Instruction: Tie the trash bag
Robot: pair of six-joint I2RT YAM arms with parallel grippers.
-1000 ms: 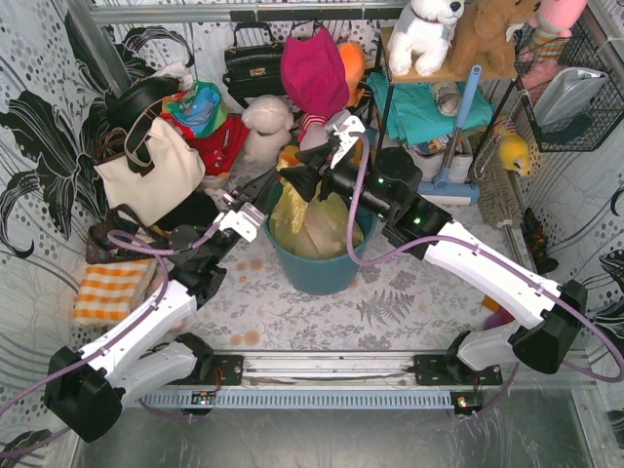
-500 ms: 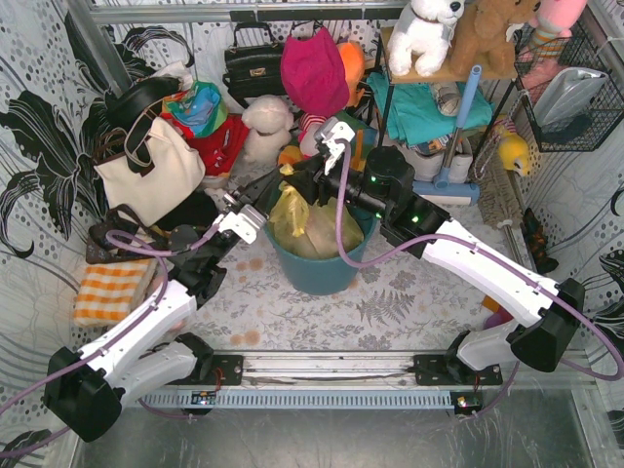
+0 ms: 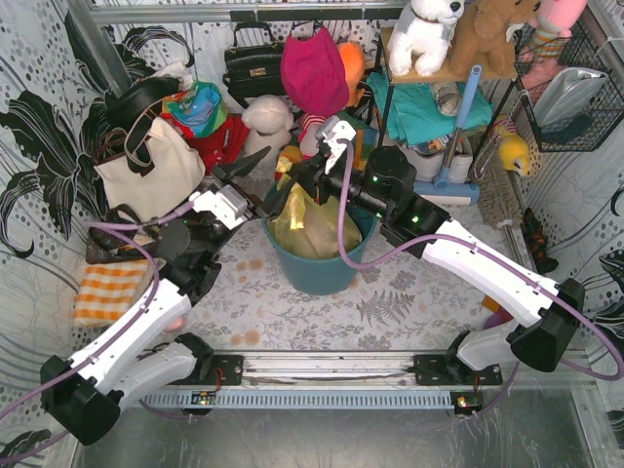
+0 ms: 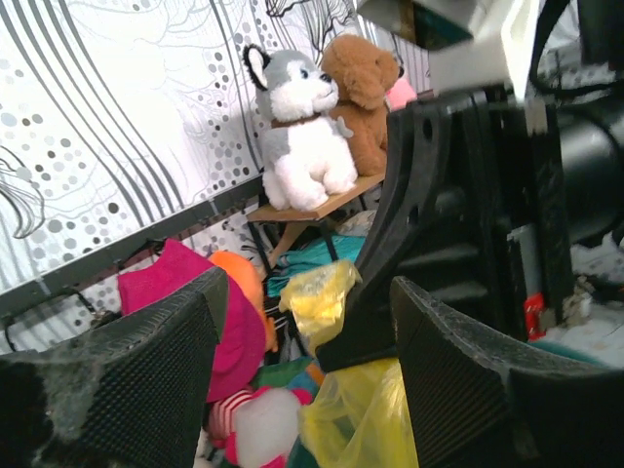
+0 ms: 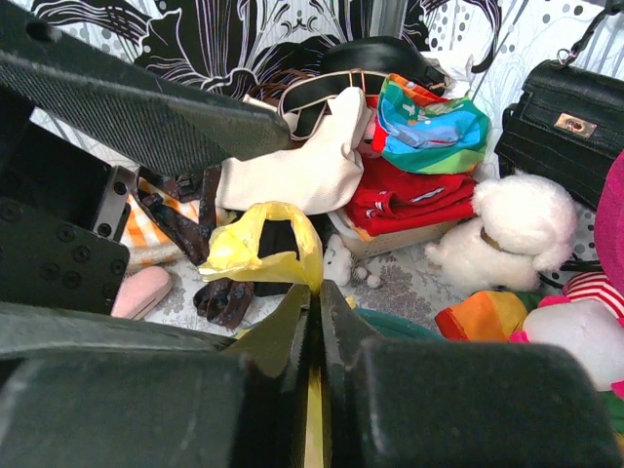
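Note:
The yellow trash bag (image 3: pixel 307 226) sits in a teal bin (image 3: pixel 317 271) at mid table. My right gripper (image 3: pixel 292 181) reaches over the bin's far left rim and is shut on one of the bag's handle strips. In the right wrist view the strip runs between the closed jaws (image 5: pixel 319 292) and its end loop (image 5: pixel 261 246) sticks out past the fingertips. My left gripper (image 3: pixel 252 174) hangs open just left of the bin, touching nothing. In its wrist view the fingers (image 4: pixel 136 380) stand wide apart, and the pinched strip (image 4: pixel 317 297) and bag body (image 4: pixel 366 419) lie beyond them.
A cream tote bag (image 3: pixel 156 175), a black handbag (image 3: pixel 253 63), plush toys (image 3: pixel 265 122) and clothes crowd the back. An orange checked cloth (image 3: pixel 112 288) lies at the left. A shelf with plush toys (image 3: pixel 429 29) and a wire basket (image 3: pixel 570 88) stand at the back right.
My left gripper has opened and risen slightly. My right gripper has shut on the handle strip.

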